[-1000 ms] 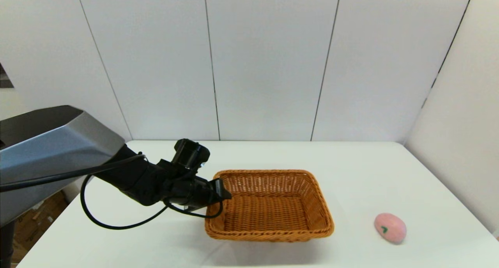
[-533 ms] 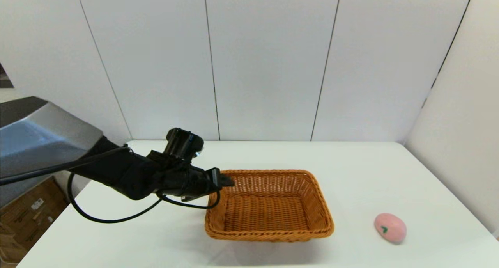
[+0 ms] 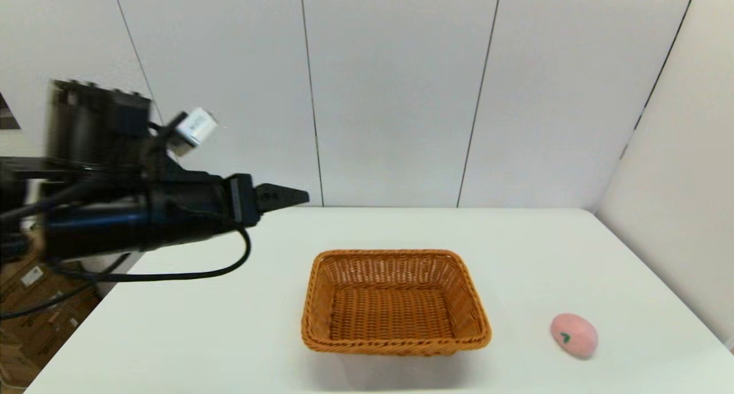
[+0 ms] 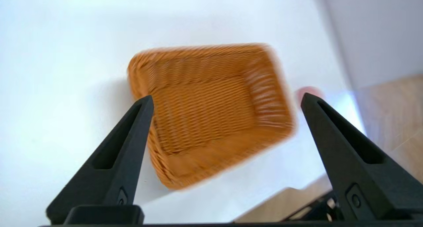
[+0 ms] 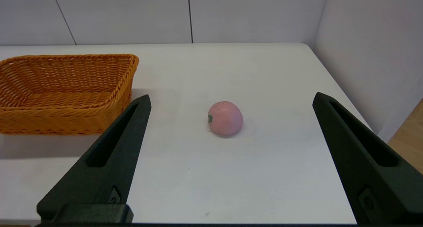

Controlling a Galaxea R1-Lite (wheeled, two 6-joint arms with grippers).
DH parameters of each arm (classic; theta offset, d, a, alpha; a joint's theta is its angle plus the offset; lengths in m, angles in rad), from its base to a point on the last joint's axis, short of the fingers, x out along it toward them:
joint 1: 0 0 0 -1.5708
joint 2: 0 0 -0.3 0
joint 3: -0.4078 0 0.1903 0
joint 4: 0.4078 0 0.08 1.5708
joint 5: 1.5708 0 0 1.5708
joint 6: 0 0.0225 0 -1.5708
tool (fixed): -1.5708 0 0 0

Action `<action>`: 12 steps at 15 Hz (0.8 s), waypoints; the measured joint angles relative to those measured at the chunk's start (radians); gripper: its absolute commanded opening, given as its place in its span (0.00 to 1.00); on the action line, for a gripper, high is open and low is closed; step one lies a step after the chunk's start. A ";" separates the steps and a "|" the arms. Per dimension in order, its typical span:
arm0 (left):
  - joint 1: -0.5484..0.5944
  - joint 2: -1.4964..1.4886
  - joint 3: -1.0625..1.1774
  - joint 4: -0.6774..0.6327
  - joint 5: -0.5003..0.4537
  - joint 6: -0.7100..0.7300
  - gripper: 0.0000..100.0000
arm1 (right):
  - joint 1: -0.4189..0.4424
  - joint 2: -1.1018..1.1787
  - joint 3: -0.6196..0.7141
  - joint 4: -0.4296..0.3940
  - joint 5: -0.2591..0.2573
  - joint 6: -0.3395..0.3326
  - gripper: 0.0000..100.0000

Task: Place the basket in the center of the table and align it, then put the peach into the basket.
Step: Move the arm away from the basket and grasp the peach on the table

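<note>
Your basket (image 3: pixel 395 302) sat empty on the table (image 3: pixel 229 336), roughly mid-table and square to the near edge, so the placing step looked done to me. The peach (image 3: pixel 574 335) lay on its side well to the basket's right, near the table's right edge and apart from everything else.

Your left gripper (image 4: pixel 228 101) hung high above the table's left side, clear of the basket, its 2 fingers spread wide and holding nothing. Your right gripper (image 5: pixel 231 101) was well above the table at the near edge, facing the peach, also spread wide and empty, out of the head view.

The risks I judged from there:

1. The peach was smooth and egg-shaped. If you closed off-centre, it could squirt out or roll, and the table's right edge was close.
2. The basket's near right corner stood just beside the right gripper's line of approach. A wide swing could nudge the basket and spoil its alignment.
3. Releasing the peach too high over the basket could let it bounce on the woven floor and hop over the sloping wall.
</note>
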 measured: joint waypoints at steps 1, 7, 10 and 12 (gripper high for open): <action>-0.008 -0.106 0.017 0.026 0.004 0.031 1.00 | 0.000 0.000 0.000 0.000 0.000 0.000 1.00; 0.133 -0.707 0.189 0.178 0.135 0.251 1.00 | 0.000 0.000 0.000 0.000 0.000 0.000 1.00; 0.291 -0.934 0.340 0.193 0.156 0.331 1.00 | 0.000 0.000 0.000 0.001 0.000 0.001 1.00; 0.375 -1.082 0.472 0.195 0.164 0.372 1.00 | 0.000 0.000 0.000 0.000 0.000 0.001 1.00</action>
